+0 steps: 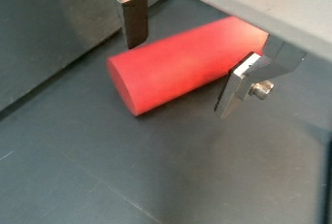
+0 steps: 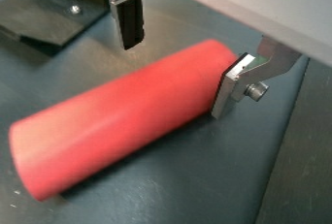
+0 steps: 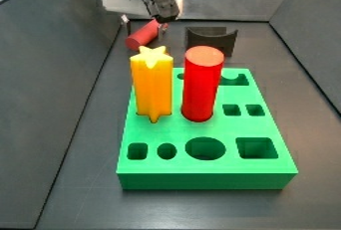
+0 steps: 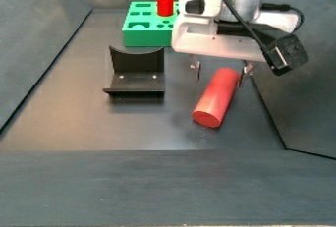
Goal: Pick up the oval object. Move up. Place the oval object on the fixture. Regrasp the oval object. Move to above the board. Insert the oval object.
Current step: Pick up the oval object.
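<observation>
The oval object (image 4: 218,95) is a long dull-red peg lying flat on the dark floor, also seen in both wrist views (image 1: 182,63) (image 2: 123,121) and, partly hidden, in a side view (image 3: 144,38). My gripper (image 4: 221,71) is open and low over the peg's far end, with one finger on each side (image 1: 185,55) (image 2: 182,58). One finger (image 1: 239,82) is close against the peg; the other finger (image 1: 134,19) stands apart from it. The black fixture (image 4: 136,71) sits on the floor beside the peg. The green board (image 3: 206,124) lies beyond it.
A yellow star peg (image 3: 154,83) and a bright red round cylinder (image 3: 200,83) stand upright in the board. Grey walls enclose the floor on the sides. The fixture also shows in a wrist view (image 2: 46,15).
</observation>
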Controlling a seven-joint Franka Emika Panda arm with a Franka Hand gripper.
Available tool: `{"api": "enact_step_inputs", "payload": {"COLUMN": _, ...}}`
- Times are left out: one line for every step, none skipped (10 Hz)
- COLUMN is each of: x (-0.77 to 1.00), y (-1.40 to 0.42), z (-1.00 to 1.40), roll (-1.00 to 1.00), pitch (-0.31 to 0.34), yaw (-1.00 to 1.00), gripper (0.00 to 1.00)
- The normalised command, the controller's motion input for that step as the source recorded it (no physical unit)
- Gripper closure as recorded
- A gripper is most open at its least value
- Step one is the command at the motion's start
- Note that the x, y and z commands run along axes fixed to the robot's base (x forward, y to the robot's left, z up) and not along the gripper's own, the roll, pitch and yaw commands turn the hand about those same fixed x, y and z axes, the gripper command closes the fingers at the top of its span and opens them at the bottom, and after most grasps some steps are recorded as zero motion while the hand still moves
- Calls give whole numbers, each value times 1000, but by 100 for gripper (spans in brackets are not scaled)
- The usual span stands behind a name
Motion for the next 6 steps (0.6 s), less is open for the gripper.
{"api": "enact_step_inputs", "payload": {"x": -60, "y": 0, "z": -417, "roll": 121, "pitch": -26, "yaw": -74, "gripper": 0}}
{"api": "enact_step_inputs", "payload": {"x": -20, "y": 0, "z": -411, "roll": 41, "pitch": -103, "yaw": -106, "gripper": 0}}
{"api": "enact_step_inputs", "payload": {"x": 0, "y": 0, "z": 0, "roll": 0, "pitch": -9, "yaw": 0, "gripper": 0}}
{"api": "enact_step_inputs", "payload": {"x": 0, "y": 0, "z": 0, "roll": 19, "pitch": 9, "yaw": 0, "gripper": 0}}
{"api": "enact_step_inputs", "payload": {"x": 0, "y": 0, "z": 0, "roll": 0, "pitch": 0, "yaw": 0, "gripper": 0}}
{"api": "enact_step_inputs", "payload": {"x": 0, "y": 0, "z": 0, "roll": 0, "pitch": 0, "yaw": 0, "gripper": 100}}
